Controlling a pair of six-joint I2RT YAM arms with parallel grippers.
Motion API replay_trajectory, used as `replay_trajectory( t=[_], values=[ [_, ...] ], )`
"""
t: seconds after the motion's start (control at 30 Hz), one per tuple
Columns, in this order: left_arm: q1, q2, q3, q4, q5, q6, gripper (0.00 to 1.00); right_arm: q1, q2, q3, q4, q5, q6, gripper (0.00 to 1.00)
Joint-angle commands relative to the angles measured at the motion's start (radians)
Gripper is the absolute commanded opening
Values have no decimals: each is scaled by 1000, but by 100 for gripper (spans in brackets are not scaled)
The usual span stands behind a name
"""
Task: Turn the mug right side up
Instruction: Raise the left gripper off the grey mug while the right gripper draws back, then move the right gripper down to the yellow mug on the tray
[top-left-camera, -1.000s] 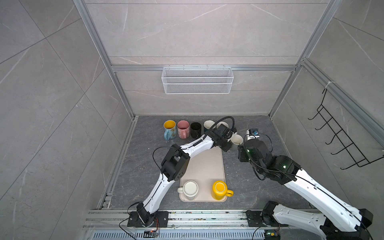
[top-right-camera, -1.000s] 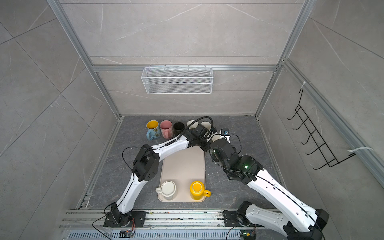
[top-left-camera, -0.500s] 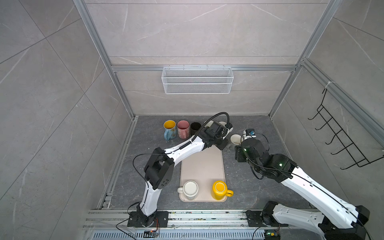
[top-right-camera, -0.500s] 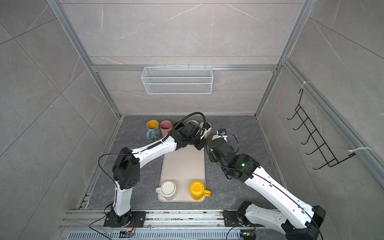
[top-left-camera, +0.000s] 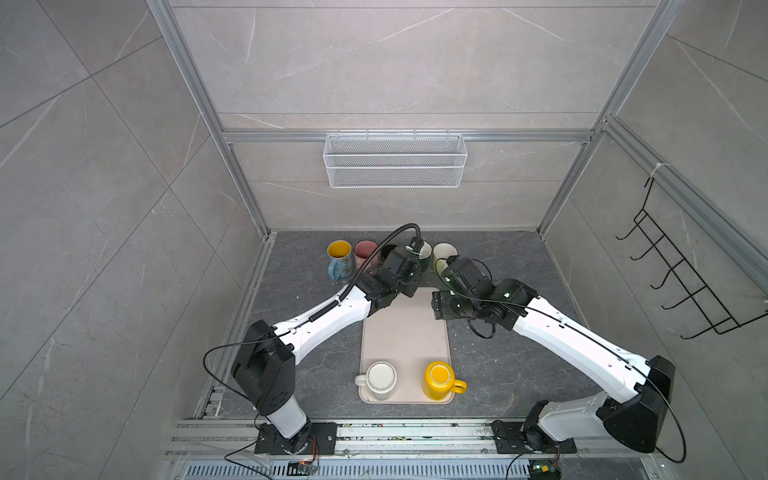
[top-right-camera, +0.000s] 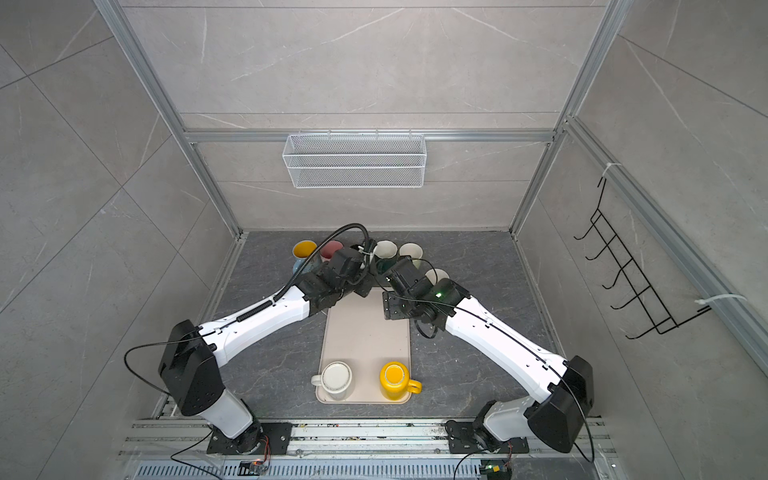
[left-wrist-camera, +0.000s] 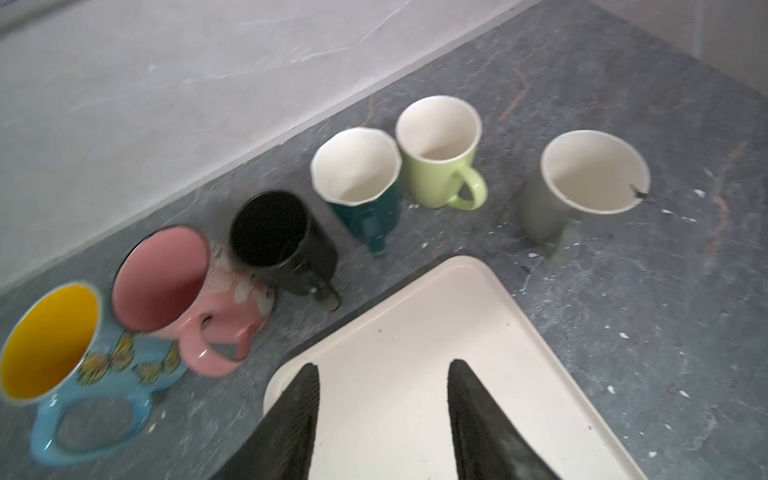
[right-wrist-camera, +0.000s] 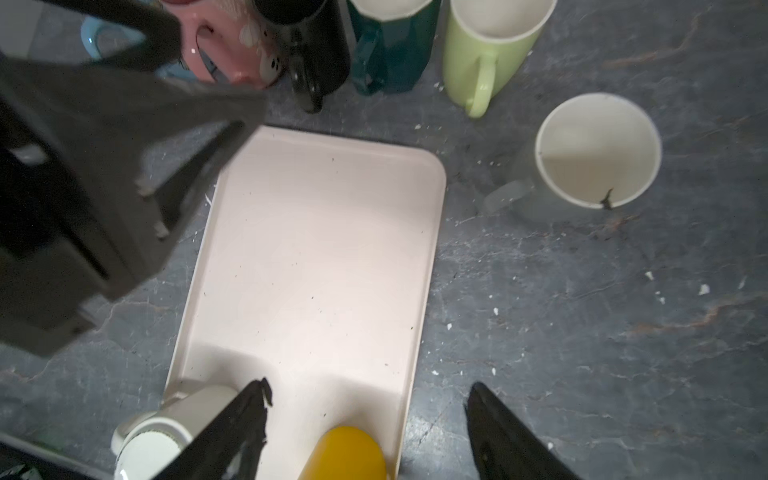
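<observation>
Veined stone tabletop (right-wrist-camera: 582, 332); smooth cream tray (right-wrist-camera: 316, 249); tapered grey mug (right-wrist-camera: 598, 149) upright; left gripper (left-wrist-camera: 383, 365), right gripper (right-wrist-camera: 369, 384) spread.

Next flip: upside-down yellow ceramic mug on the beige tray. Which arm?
Right. The upside-down yellow ceramic mug sits at the near right corner of the beige tray, handle toward that arm; the right gripper is open and empty. The left gripper, also open, is over the far left corner.
</observation>
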Motion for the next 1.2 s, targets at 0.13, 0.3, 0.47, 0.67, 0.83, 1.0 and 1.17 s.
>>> replay_trajectory(
  t=[0.13,0.3,0.47,0.67,0.83,1.0,1.17],
  values=[
    [41,-208,-147,78,-135,-32,66,-47,0,42,-48,-295,135,78],
    [46,-303,-218,72,-236,-31,68,-104,-29,17,26,-626,306,76],
    [74,-405,-281,91,-276,-24,73,-172,-80,-111,127,-835,492,75],
    [84,-461,-311,76,-281,-28,75,-250,-111,-242,133,-975,621,71],
    [85,-459,-328,72,-288,-39,75,-266,-134,-304,60,-1045,682,67],
    [84,-440,-328,76,-291,-38,76,-281,-213,-408,18,-1070,791,61],
    [85,-436,-340,90,-303,-43,76,-281,-321,-544,10,-1059,920,61]
  ],
)
